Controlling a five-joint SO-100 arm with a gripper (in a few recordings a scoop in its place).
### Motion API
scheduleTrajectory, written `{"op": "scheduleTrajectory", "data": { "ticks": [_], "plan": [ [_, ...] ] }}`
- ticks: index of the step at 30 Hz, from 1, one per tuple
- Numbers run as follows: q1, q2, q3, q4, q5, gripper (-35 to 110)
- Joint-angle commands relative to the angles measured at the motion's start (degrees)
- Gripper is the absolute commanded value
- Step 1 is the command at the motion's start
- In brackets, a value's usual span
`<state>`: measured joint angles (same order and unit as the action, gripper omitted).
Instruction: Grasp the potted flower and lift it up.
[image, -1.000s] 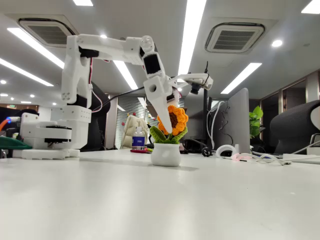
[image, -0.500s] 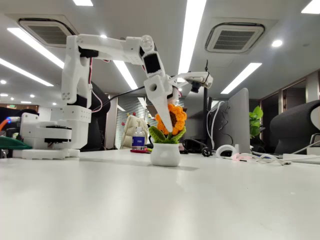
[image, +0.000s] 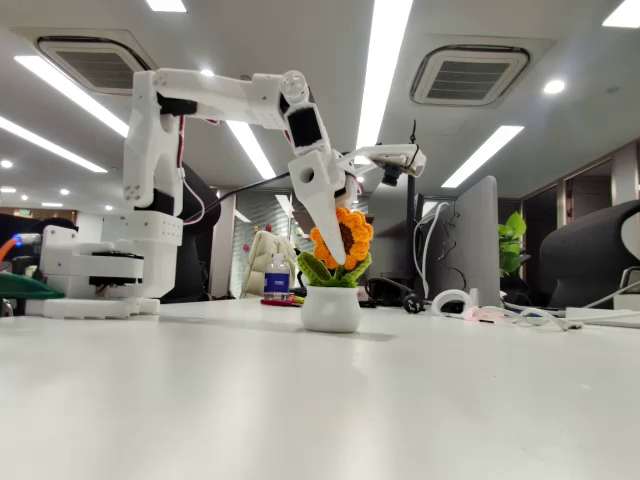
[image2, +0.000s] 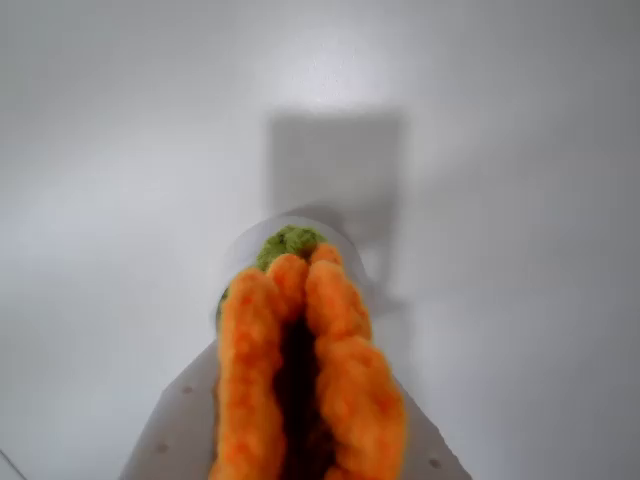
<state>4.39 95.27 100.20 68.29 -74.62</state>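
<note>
Jaws (image: 337, 240) have closed in, now clamped on the flower (image: 342, 240), its pot still on the bench (image: 320, 400): ready to lift.

The potted flower (image: 338, 272) stands upright at mid-frame of the fixed view, its rounded white pot resting on the tabletop (image: 320, 400). Orange petals ring a dark brown centre above green knitted leaves. In the wrist view its petals (image2: 300, 370) look folded together.

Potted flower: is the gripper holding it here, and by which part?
Yes, by the flower head: the gripper is closed on the orange petals of the potted flower, squeezing them together in the wrist view. Its pot rests on the table.
</note>
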Motion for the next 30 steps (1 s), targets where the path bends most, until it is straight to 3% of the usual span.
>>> {"op": "scheduleTrajectory", "data": {
  "ticks": [1,30],
  "plan": [
    [0.09,7.03,-1.14,2.11,-1.49,0],
    [-8.61,60.64,-0.09,19.42,-11.25,0]
  ]
}}
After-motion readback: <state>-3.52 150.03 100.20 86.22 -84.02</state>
